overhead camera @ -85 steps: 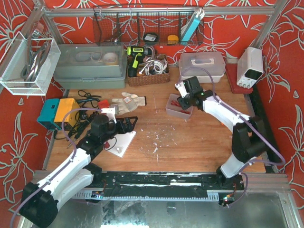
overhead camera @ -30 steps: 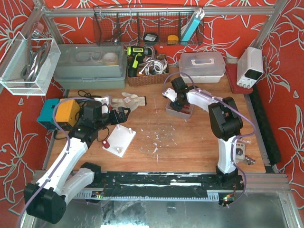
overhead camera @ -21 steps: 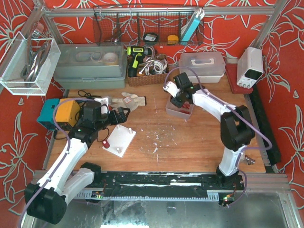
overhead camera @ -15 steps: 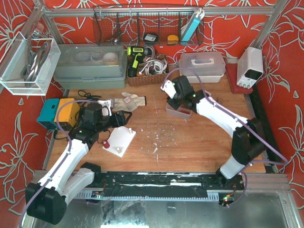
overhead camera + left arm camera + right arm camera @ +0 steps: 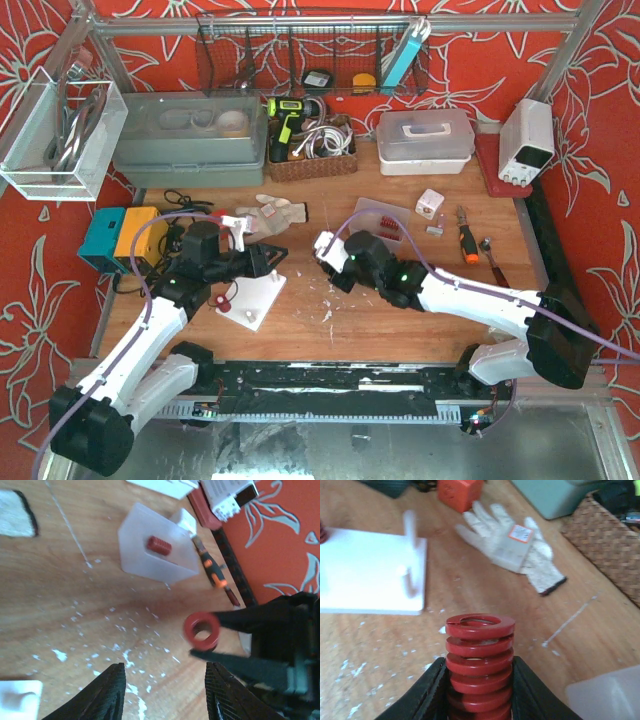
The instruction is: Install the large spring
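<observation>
1. Near the middle of the desk, a little toward its left edge, we see the large red spring [image 5: 480,660] standing upright between two black fingers. Its top coils are clear of the fingertips.
2. We find the right gripper [image 5: 332,254] clamped on the spring's lower coils, with one finger pressed against each side.
3. From the left wrist view, we see the spring end-on as a red ring, pinched between those same fingers.
4. Just to the left of the spring, nearer the desk's left edge, lies the white plate [image 5: 256,296] with thin white pegs [image 5: 410,555] standing up from it. The spring and the plate do not touch.
5. At the plate's left end we spot a red piece [image 5: 222,298], too small for us to describe further.
6. We see the left gripper [image 5: 165,680] hovering by the plate's far edge and pointing toward the spring. Its jaws are apart with nothing between them.
7. Toward the desk's far edge, behind the plate, we see a pale work glove [image 5: 275,212] lying flat.
8. Behind the right gripper sits a translucent tray [image 5: 145,562] with a short red spring [image 5: 159,545] lying in it.
9. Near the desk's right edge we notice an orange-handled screwdriver [image 5: 467,244], well apart from the spring.
10. White flecks [image 5: 325,292] dot the wood between the plate and the right arm.
</observation>
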You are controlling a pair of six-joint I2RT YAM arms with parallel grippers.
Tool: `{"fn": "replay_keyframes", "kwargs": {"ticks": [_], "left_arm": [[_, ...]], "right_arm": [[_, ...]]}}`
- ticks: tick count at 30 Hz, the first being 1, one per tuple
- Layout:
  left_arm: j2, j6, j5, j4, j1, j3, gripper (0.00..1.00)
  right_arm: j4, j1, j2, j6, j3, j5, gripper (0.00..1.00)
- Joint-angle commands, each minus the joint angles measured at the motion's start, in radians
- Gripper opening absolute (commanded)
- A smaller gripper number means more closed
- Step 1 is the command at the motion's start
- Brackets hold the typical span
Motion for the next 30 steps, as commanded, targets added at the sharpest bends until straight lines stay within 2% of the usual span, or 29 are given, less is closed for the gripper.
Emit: {"fn": "replay_keyframes", "kwargs": {"ticks": [1,3,5,7,10,21,25,30], "left_arm": [[0.009,0.008,0.026,0.029,-0.089,-0.001,0.45],[0.027,0.004,0.011,0.043,-0.151,0.005,0.46],[0.055,-0.001,0.011,0.056,-0.205,0.016,0.52],[0.081,-0.009,0.003,0.059,-0.243,0.030,0.52],[0.103,-0.031,0.001,0.086,-0.278,0.031,0.54],[0.134,-0.121,-0.026,0.179,-0.296,0.023,0.53],[0.129,-0.143,-0.054,0.189,-0.296,0.027,0.60],[0.149,-0.156,-0.050,0.191,-0.296,0.037,0.56]], "right_arm": [[0.179,0.050,-0.032,0.026,-0.076,0.036,0.00],[0.221,0.060,-0.033,0.021,-0.115,0.019,0.00],[0.300,0.067,-0.040,0.036,-0.160,0.021,0.00],[0.371,0.067,-0.046,0.057,-0.190,0.015,0.00],[0.374,0.070,-0.044,0.057,-0.197,0.002,0.00],[0.437,0.077,-0.088,0.035,-0.246,-0.032,0.00],[0.440,0.086,-0.088,0.028,-0.245,-0.039,0.00],[0.457,0.097,-0.086,0.018,-0.251,-0.045,0.00]]}}
